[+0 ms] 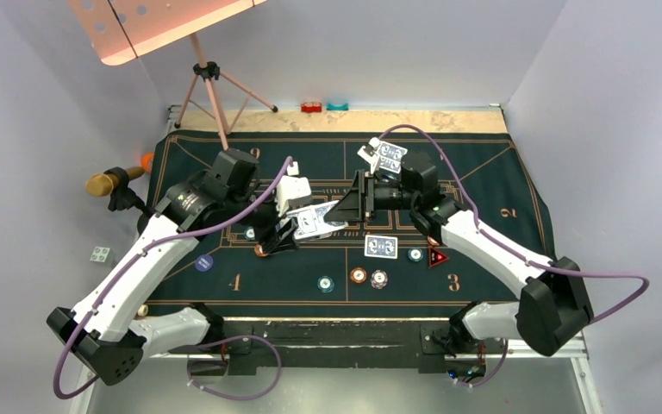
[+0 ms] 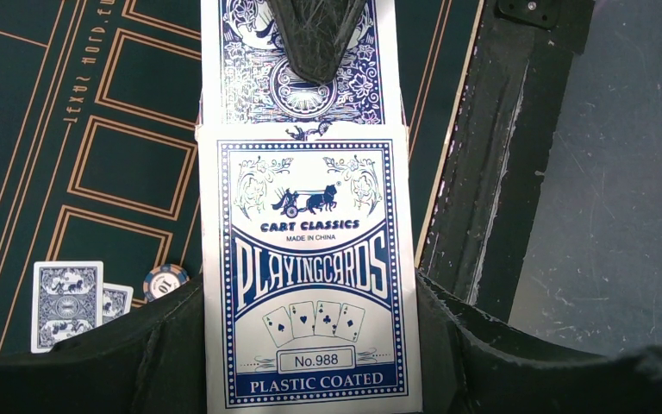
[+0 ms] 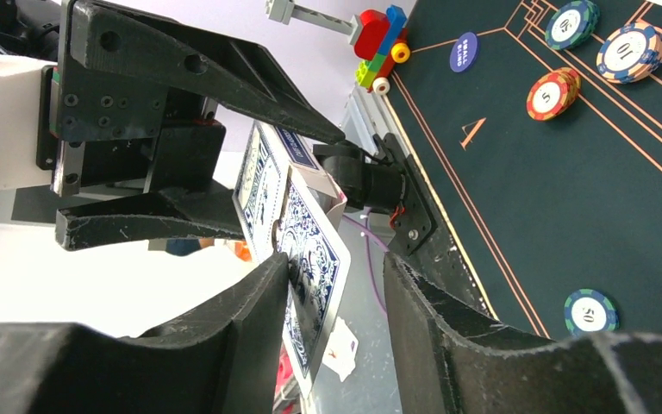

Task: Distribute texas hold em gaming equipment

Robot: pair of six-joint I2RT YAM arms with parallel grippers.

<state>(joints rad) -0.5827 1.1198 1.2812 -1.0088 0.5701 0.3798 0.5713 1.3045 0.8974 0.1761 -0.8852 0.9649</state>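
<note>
My left gripper (image 2: 310, 345) is shut on a blue-and-white playing-card box (image 2: 310, 285), held above the middle of the green mat (image 1: 500, 172). A card (image 3: 315, 259) sticks out of the box's top. My right gripper (image 3: 336, 285) straddles this card: one finger touches it and the other stands apart, so the jaws are open. In the top view the box (image 1: 315, 221) hangs between the left gripper (image 1: 286, 228) and the right gripper (image 1: 345, 207). Dealt cards (image 1: 381, 246) lie on the mat. Striped chips (image 1: 359, 276), a red triangle marker (image 1: 436, 257) and a blue disc (image 1: 204, 263) lie near the front.
More cards (image 1: 385, 155) lie behind the right wrist. A tripod stand (image 1: 211, 82) stands at the back left beside a gold-tipped object (image 1: 112, 181). Small red and teal blocks (image 1: 312, 108) sit on the far edge. A toy-brick model (image 3: 379, 43) is off the mat's left side.
</note>
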